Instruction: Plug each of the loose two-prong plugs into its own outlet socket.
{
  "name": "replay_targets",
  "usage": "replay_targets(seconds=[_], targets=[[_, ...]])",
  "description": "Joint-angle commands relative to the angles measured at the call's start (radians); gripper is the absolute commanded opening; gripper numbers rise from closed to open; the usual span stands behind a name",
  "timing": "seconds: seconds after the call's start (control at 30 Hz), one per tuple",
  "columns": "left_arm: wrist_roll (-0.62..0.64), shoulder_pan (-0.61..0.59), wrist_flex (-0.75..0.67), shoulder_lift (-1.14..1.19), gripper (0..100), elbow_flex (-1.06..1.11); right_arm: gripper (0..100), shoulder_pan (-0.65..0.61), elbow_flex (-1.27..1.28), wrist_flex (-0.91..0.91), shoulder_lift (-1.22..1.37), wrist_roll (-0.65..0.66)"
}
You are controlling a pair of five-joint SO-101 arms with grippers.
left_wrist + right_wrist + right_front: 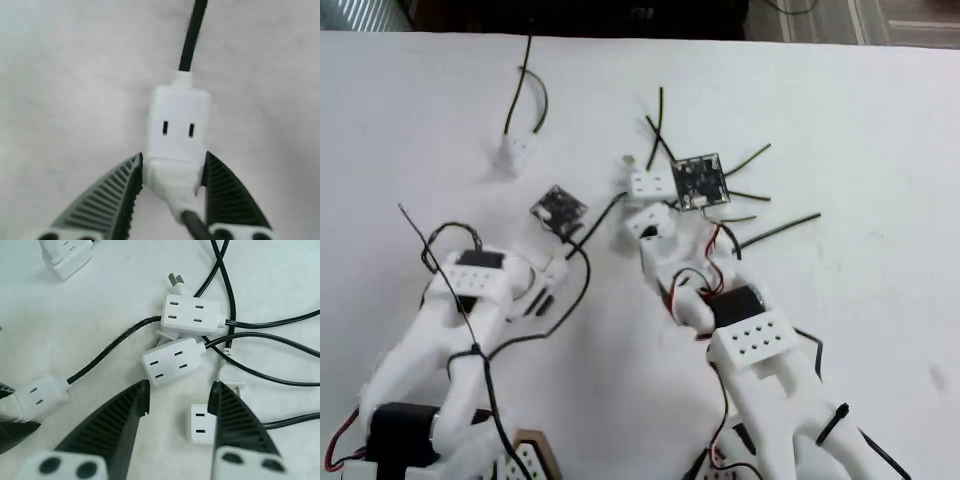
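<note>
Roughly mid-table lies a white four-slot socket block [192, 315], and everything else is placed from it. A loose plug [175, 279] shows its two prongs just behind the block, on the side away from the arms, and touches it. Against the block's near edge lies a second four-slot socket [172, 360], tilted. The right gripper [180, 390] hovers just on the arm's side of that second socket. Its black ribbed fingers [117, 422] are spread wide and hold nothing. A small two-slot socket [199, 425] sits beside one of those fingers, a little farther from the block.

Well apart from the block, toward the left arm, a cube socket [177, 120] rests on the table [60, 75] with two slots facing up. Its black cord [192, 35] runs back toward the block. The left gripper [174, 160] is clamped on a white plug body [172, 192], with one grey ribbed finger on each side. The front of that plug body is pressed against the end of the cube socket. Whether the prongs are seated cannot be told.

Far beyond the block, on the left arm's side, a lone socket [515, 152] lies with its cord curling away. A dark square thing [700, 180] touches the block on its other side. What it is cannot be told.
</note>
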Motion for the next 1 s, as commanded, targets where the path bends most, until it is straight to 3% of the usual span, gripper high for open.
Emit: replay_targets(seconds=[0.0,0.1,0.43,0.77,0.97], targets=[[0.014,-0.002,0.006,-0.022,6,-0.046,19.4,0.008,-0.006,-0.01,-0.001,-0.008],[0.008,-0.019,0.014,-0.082,2,-0.052,19.4,0.008,-0.006,-0.01,-0.001,-0.008],[0.021,-0.173,0.012,-0.358,2,-0.106,19.4,0.008,-0.006,-0.01,-0.001,-0.008],[0.097,-0.154,-0.1,-0.344,2,-0.19,19.4,0.008,-0.005,-0.01,0.001,-0.008],[0.123,-0.131,-0.127,-0.059,2,-0.351,19.4,0.007,-0.005,-0.01,0.001,-0.008]])
